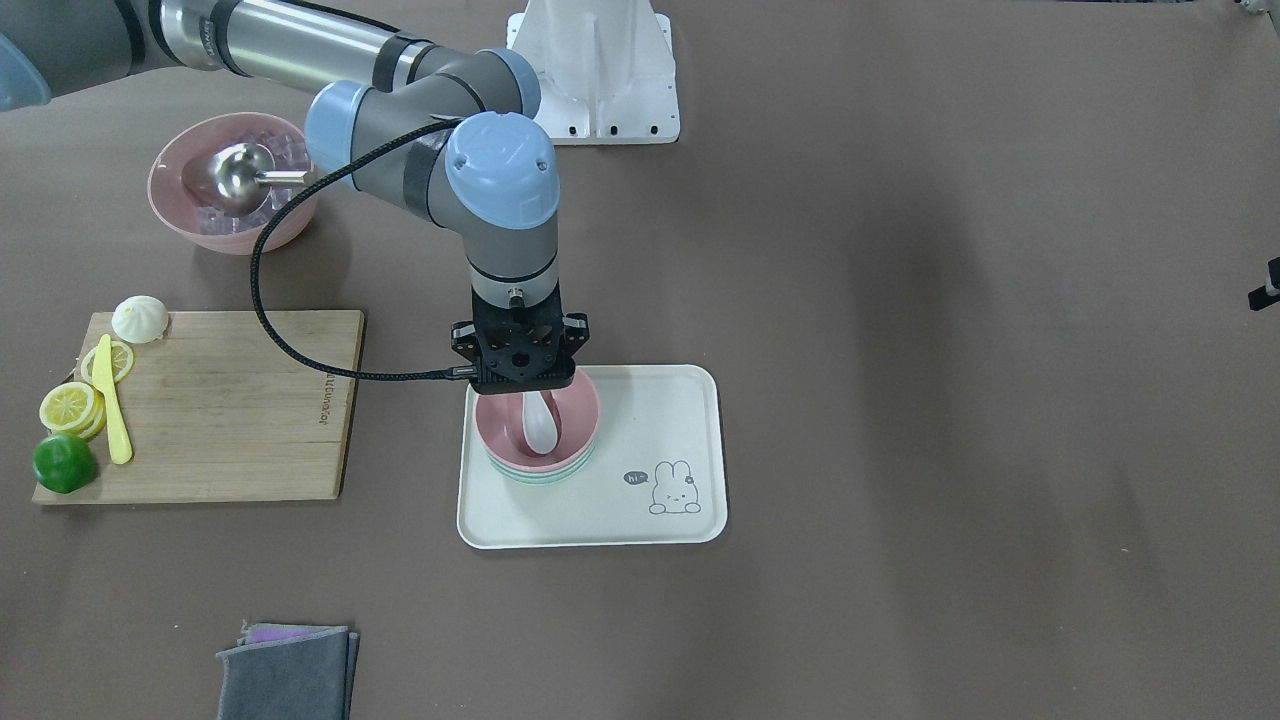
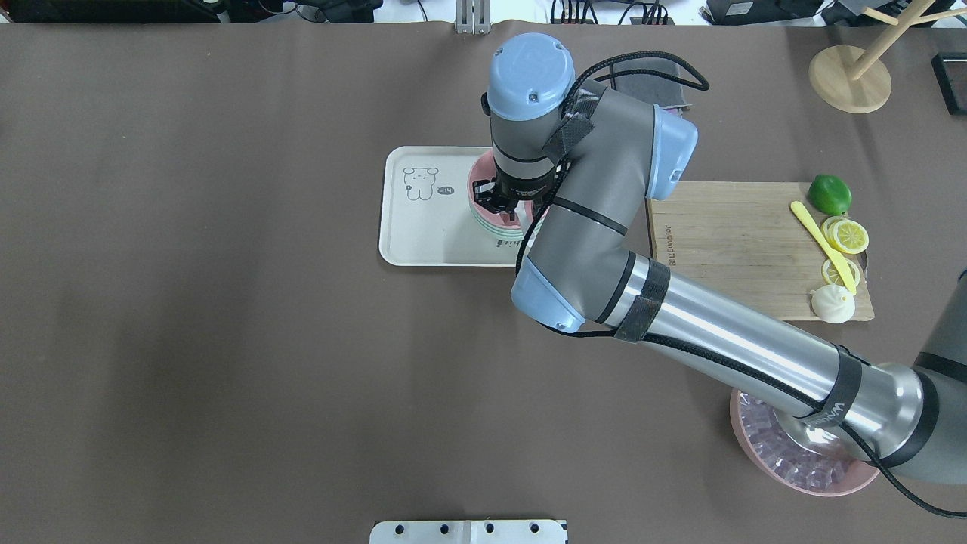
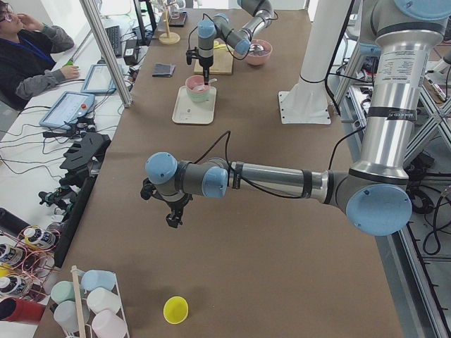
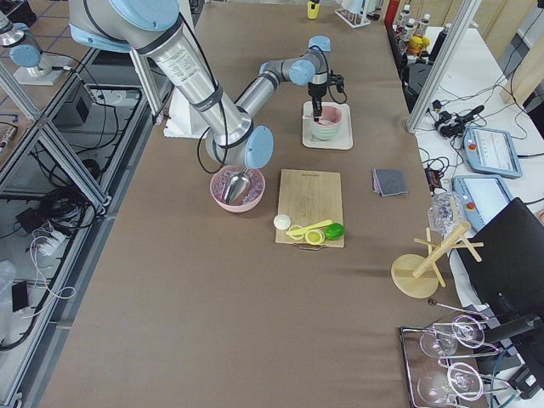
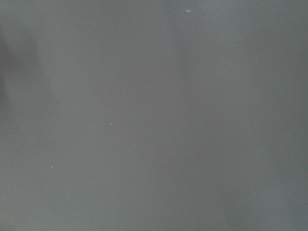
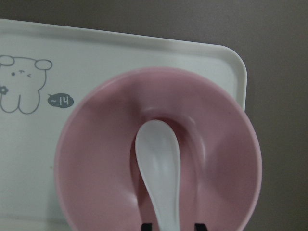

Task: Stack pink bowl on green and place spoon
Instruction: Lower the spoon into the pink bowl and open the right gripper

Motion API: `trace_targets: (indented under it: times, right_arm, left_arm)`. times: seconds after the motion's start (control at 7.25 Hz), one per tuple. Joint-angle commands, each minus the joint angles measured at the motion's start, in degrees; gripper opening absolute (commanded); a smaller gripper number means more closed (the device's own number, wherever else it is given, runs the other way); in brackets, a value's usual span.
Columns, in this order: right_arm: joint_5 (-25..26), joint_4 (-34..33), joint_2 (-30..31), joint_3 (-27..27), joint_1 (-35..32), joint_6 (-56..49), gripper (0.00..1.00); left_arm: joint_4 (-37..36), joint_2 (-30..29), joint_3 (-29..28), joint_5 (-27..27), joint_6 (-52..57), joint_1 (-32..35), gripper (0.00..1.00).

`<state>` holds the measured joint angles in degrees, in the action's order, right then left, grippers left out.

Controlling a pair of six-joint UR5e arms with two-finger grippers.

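Observation:
The pink bowl sits nested on the green bowl at the left end of the white rabbit tray. The white spoon lies in the pink bowl, scoop end on the bottom and handle rising toward my right gripper. In the right wrist view the spoon runs down between the two fingertips of my right gripper, which is opening around the handle just above the bowl's rim. My left gripper shows only in the exterior left view, over bare table; it is open.
A wooden cutting board holds a lime, lemon slices, a yellow knife and a white bun. A second pink bowl with ice and a metal scoop stands under my right arm. Grey cloths lie at the operators' edge.

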<state>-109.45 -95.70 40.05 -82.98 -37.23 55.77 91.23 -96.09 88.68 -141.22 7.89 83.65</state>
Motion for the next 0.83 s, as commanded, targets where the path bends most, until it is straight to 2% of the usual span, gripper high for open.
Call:
trace_targets:
  times: [0.0,0.14,0.41,0.55,0.69]
  right_arm:
    - [0.0,0.0,-0.1,-0.5,-0.6,-1.5,0.92]
    - [-0.5,0.0,-0.2,-0.7,-2.1,-1.6,0.98]
    - [-0.9,0.0,3.0,-2.0,-6.5,-1.7,1.0]
    - [-2.2,0.0,5.1,-3.2,-10.9,-4.8,1.0]
    - [-6.7,0.1,7.8,-4.6,-15.9,-8.3,1.0]
  left_arm:
    - [-0.1,-0.1,-0.1,0.1,-0.1,-0.1,0.99]
    - [-0.1,-0.1,-0.2,0.2,-0.1,0.0,0.99]
    - [-0.1,0.4,-1.7,0.2,-0.2,0.2,0.99]
    - [-0.3,0.5,-1.7,0.9,-0.1,3.4,0.99]
    - [-2.9,0.4,-0.7,1.6,1.0,6.9,0.99]
